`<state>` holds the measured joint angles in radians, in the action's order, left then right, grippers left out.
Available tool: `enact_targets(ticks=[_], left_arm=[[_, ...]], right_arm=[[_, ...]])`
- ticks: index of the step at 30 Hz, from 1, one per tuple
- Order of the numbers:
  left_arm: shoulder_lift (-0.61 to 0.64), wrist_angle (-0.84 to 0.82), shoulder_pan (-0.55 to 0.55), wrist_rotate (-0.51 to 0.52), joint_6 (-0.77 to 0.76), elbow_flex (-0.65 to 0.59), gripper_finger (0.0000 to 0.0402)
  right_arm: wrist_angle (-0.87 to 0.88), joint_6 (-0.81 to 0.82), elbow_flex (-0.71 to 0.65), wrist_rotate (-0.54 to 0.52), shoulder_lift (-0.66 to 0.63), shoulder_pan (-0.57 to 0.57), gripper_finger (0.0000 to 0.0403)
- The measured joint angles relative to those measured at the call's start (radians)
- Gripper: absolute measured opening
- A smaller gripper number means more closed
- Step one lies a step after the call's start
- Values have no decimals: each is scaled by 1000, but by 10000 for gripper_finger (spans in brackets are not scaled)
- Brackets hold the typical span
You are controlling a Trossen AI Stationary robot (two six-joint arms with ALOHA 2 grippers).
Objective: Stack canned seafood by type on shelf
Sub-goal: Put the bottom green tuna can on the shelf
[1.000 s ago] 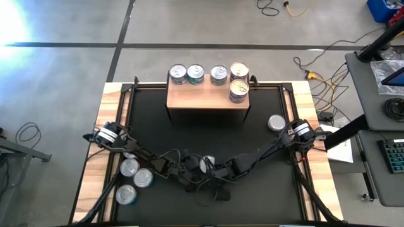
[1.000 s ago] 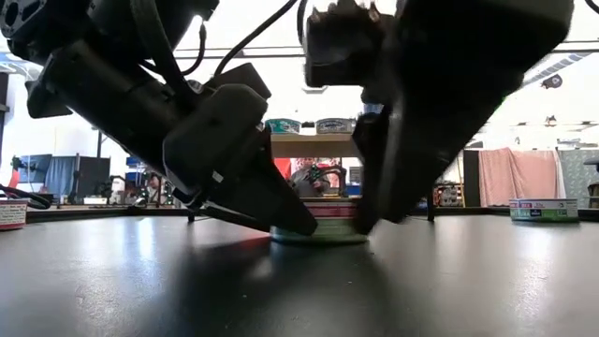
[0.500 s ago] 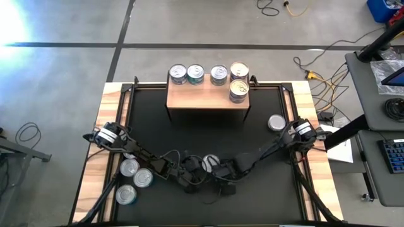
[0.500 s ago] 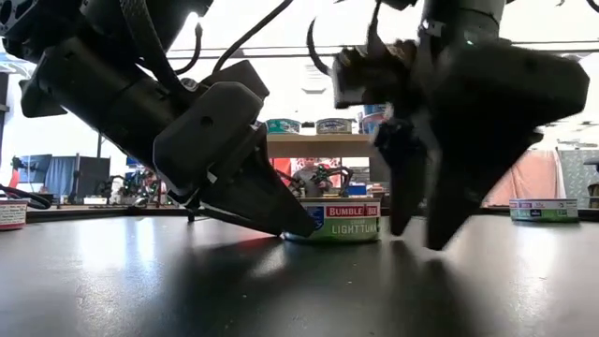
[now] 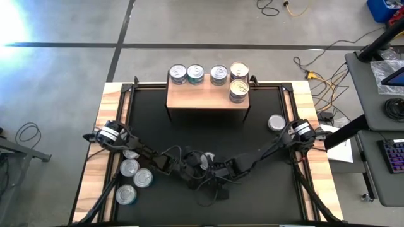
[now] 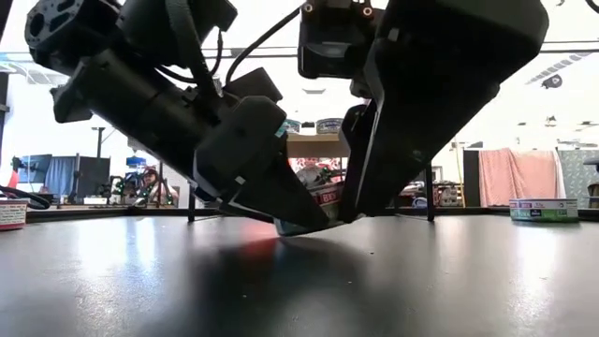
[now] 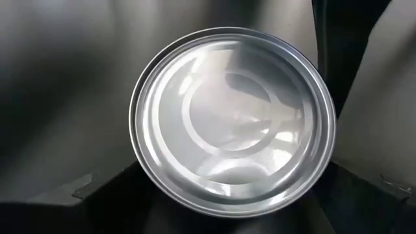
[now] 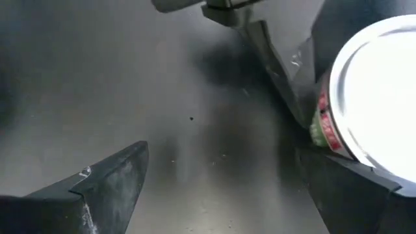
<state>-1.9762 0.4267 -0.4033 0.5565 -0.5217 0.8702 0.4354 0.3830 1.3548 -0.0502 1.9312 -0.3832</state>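
Silver and shiny, the top of one tin fills the sight of my left wrist; this tin lies on the black mat near the front middle of the table, and my two grippers meet over it. My left gripper is low at the mat with its jaws spread wide, one dark finger on each side of the tin; I cannot tell if the fingers touch its wall. My right gripper comes from the other side, also spread wide; in its wrist view the same tin, with a red and green label, sits just beside one of its fingers, not between the two. In the low view both grippers lean together like a tent and the tin shows only a little between them.

The shelf, light wood on thin black legs, stands at the far edge of the mat; five tins rest on its top, three in a row and two more at the right end. One tin lies on the mat near my right arm; several tins lie together on the mat's left side under my left arm.
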Motion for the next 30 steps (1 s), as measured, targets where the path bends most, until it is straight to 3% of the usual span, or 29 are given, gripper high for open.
enact_targets(ticks=[8,18,26,30], left_arm=[[0,6,12,0,41,14,376],[1,-2,15,-7,38,19,325],[2,-51,14,-44,34,20,320],[-4,-57,14,-48,34,20,324]], right_arm=[[1,-1,0,13,1,6,380],[76,20,0,51,-4,6,380],[344,33,0,47,-75,-5,380],[481,17,-9,-26,-71,7,380]])
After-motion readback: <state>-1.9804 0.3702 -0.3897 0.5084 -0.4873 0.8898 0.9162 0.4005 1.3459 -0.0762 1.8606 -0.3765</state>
